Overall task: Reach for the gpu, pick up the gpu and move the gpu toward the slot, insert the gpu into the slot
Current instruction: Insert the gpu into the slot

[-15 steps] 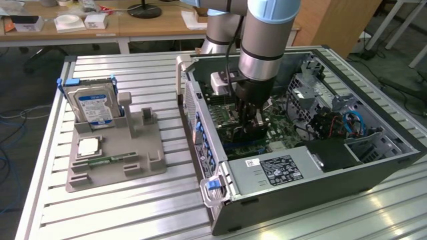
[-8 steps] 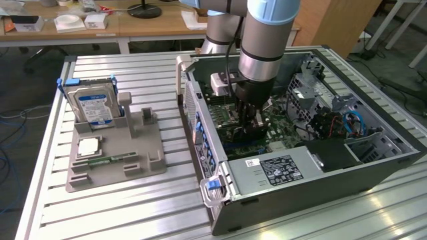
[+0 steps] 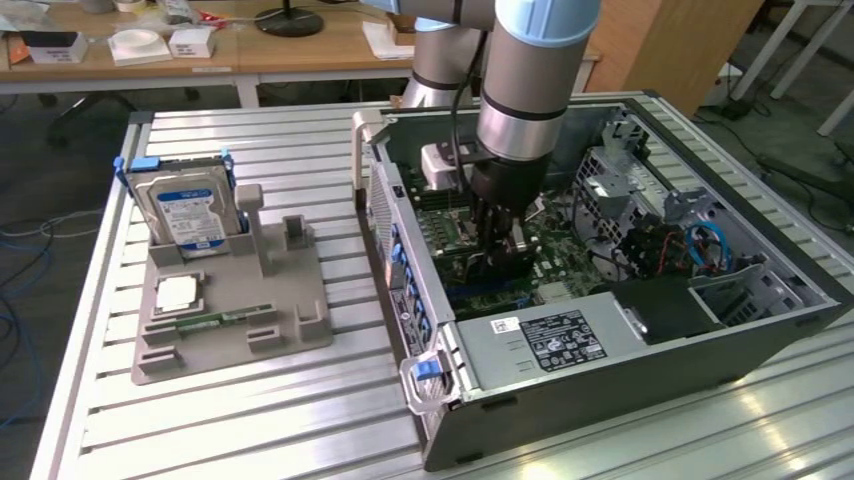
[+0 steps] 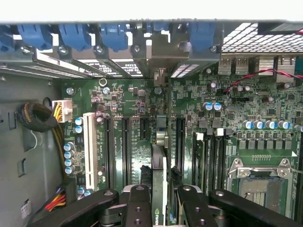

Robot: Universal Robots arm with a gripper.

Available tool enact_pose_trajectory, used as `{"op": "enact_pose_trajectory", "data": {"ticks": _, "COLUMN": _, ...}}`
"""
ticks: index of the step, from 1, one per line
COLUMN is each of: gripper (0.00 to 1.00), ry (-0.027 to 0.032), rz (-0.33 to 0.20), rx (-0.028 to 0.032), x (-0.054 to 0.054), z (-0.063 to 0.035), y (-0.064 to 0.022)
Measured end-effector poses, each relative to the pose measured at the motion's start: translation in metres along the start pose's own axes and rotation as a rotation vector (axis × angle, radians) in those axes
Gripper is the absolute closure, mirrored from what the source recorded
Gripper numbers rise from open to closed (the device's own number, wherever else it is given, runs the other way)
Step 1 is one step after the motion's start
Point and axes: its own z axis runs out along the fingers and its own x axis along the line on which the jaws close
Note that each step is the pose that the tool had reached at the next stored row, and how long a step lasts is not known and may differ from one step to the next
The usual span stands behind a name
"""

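Your gripper (image 4: 160,208) is down inside the case (image 3: 747,345), fingers (image 4: 138,208) clamped on the gpu (image 4: 159,189), which stands on edge between them. You hold it thin-edge down over the motherboard (image 4: 265,113), likely so its connector edge lines up with the slot (image 4: 180,142) just beside it; whether it has seated is hidden.
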Motion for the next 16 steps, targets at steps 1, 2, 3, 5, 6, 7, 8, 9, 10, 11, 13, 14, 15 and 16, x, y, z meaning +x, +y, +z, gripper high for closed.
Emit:
{"op": "enact_pose_trajectory", "data": {"ticks": 1, "gripper": 0.74, "ry": 0.0, "rz": 0.0, "rx": 0.0, "x": 0.0, "z": -0.0001, "y": 0.0}}
{"op": "enact_pose_trajectory", "data": {"ticks": 2, "gripper": 0.74, "ry": 0.0, "rz": 0.0, "rx": 0.0, "x": 0.0, "z": -0.0001, "y": 0.0}}
{"op": "enact_pose_trajectory", "data": {"ticks": 3, "gripper": 0.74, "ry": 0.0001, "rz": 0.0, "rx": -0.0001, "x": 0.0001, "z": -0.0002, "y": 0.0}}
{"op": "enact_pose_trajectory", "data": {"ticks": 5, "gripper": 0.74, "ry": 0.0002, "rz": 0.0, "rx": -0.0001, "x": 0.0001, "z": -0.0002, "y": -0.0001}}
{"op": "enact_pose_trajectory", "data": {"ticks": 6, "gripper": 0.74, "ry": 0.0002, "rz": 0.0, "rx": -0.0002, "x": 0.0001, "z": -0.0002, "y": -0.0001}}
{"op": "enact_pose_trajectory", "data": {"ticks": 7, "gripper": 0.74, "ry": 0.0002, "rz": 0.0, "rx": -0.0001, "x": 0.0001, "z": -0.0002, "y": -0.0001}}
{"op": "enact_pose_trajectory", "data": {"ticks": 8, "gripper": 0.74, "ry": 0.0002, "rz": 0.0, "rx": -0.0001, "x": 0.0001, "z": -0.0002, "y": -0.0001}}
{"op": "enact_pose_trajectory", "data": {"ticks": 9, "gripper": 0.74, "ry": 0.0002, "rz": 0.0, "rx": -0.0001, "x": 0.0001, "z": -0.0002, "y": -0.0001}}
{"op": "enact_pose_trajectory", "data": {"ticks": 10, "gripper": 0.74, "ry": 0.0002, "rz": 0.0, "rx": -0.0003, "x": 0.0005, "z": -0.0002, "y": -0.0001}}
{"op": "enact_pose_trajectory", "data": {"ticks": 11, "gripper": 0.74, "ry": 0.0003, "rz": 0.0, "rx": -0.0002, "x": 0.0007, "z": -0.0001, "y": -0.0001}}
{"op": "enact_pose_trajectory", "data": {"ticks": 13, "gripper": 0.74, "ry": 0.0004, "rz": 0.0, "rx": -0.0003, "x": 0.0007, "z": 0.0, "y": 0.0}}
{"op": "enact_pose_trajectory", "data": {"ticks": 14, "gripper": 0.74, "ry": 0.0004, "rz": 0.0, "rx": -0.0003, "x": 0.0007, "z": 0.0001, "y": 0.0}}
{"op": "enact_pose_trajectory", "data": {"ticks": 15, "gripper": 0.74, "ry": 0.0003, "rz": 0.0, "rx": -0.0002, "x": 0.0007, "z": 0.0001, "y": 0.0}}
{"op": "enact_pose_trajectory", "data": {"ticks": 16, "gripper": 0.74, "ry": 0.0002, "rz": 0.0, "rx": -0.0002, "x": 0.0007, "z": 0.0002, "y": -0.0001}}
